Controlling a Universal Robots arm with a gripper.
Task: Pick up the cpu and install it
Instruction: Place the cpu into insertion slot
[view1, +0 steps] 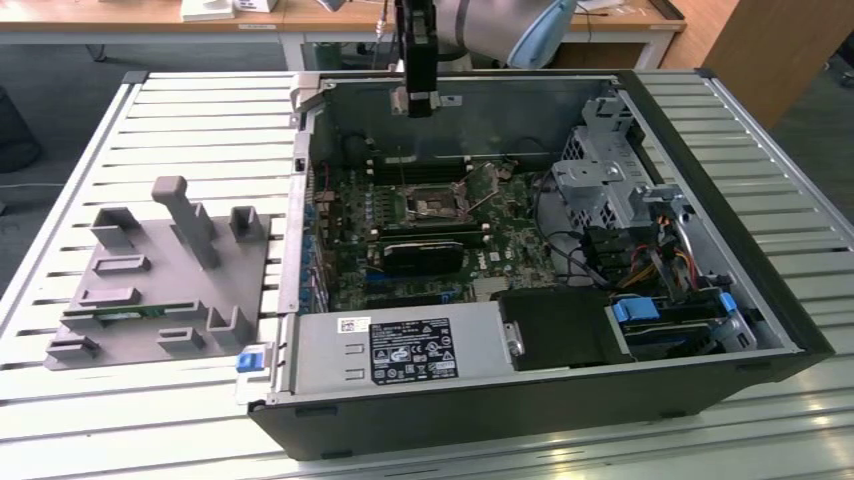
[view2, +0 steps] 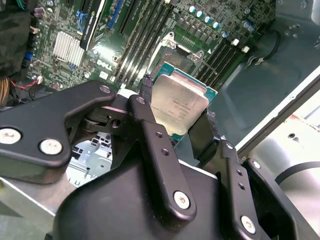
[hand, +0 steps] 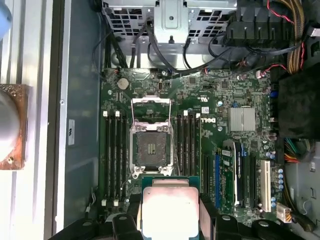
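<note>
Pick done, install not yet. The claw (view2: 176, 114) is clamped on the cpu (view2: 180, 97) by two opposite edges, with its silver lid facing the camera in both wrist views. The cpu is held in the air above the motherboard (hand: 220, 115), inside the open computer case (view1: 747, 330), and touches nothing below. The cpu socket (hand: 150, 150) is empty with its retention frame flipped open. In the first wrist view the cpu sits near the socket but off to one side of it. The grey parts holder (view1: 160, 290) stands on the slatted counter (view1: 200, 110), well apart from the claw.
</note>
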